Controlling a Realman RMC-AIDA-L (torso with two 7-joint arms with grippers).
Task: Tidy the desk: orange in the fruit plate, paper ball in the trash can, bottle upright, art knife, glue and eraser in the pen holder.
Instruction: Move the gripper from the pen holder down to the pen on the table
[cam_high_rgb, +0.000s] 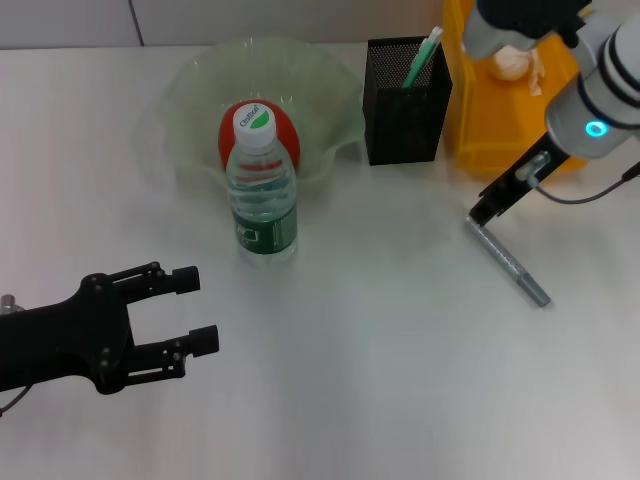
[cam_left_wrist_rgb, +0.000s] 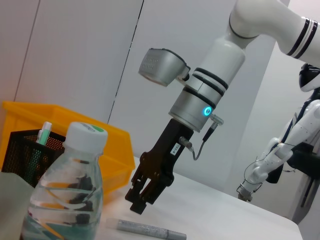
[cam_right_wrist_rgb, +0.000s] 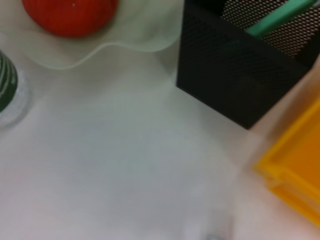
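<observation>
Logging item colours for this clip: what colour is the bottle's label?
Green, with small white print, wrapped round the bottle; clearest in the head view.

I see the bottle (cam_high_rgb: 263, 190) standing upright on the tabletop (cam_high_rgb: 380, 350), clear plastic with a white cap and a green label, just in front of the fruit plate (cam_high_rgb: 330, 90). The plate is a pale translucent bowl with a wavy rim, and the orange (cam_high_rgb: 285, 130) sits inside it, reddish, partly hidden behind the bottle cap. At three o'clock from the plate stands the pen holder (cam_high_rgb: 400, 120), a black mesh box with a green stick poking out. At three o'clock from that is the yellow trash can (cam_high_rgb: 470, 150) with a pale crumpled paper ball (cam_high_rgb: 510, 62) in it. The art knife (cam_high_rgb: 510, 262), a slim grey bar, lies flat at four o'clock from the holder.
</observation>
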